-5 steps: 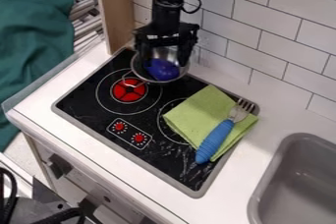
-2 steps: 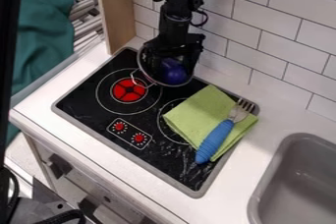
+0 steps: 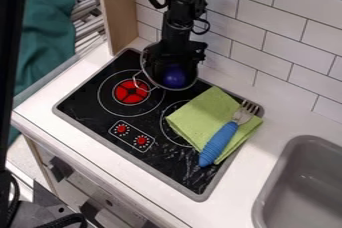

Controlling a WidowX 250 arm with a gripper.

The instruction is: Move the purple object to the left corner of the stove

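Note:
The gripper (image 3: pixel 174 71) hangs down into a metal bowl or strainer (image 3: pixel 190 83) at the back edge of the black stove (image 3: pixel 93 104). A round purple-blue object (image 3: pixel 174 76) lies inside that bowl, between or just under the gripper's fingers; whether they touch it cannot be told. The bowl's wire handle sticks out toward the red burner. The gripper and the arm above hide the bowl's back part.
A green cloth (image 3: pixel 200 115) lies on the stove's right side, with a blue-handled fork (image 3: pixel 219 143) across it. A grey sink (image 3: pixel 302 187) is at lower right. A wooden panel (image 3: pixel 119 9) and tiled wall stand behind.
The gripper has moved slightly right and lower into the bowl. The bowl has shifted and turned a little to the right, and the purple object has moved right with it.

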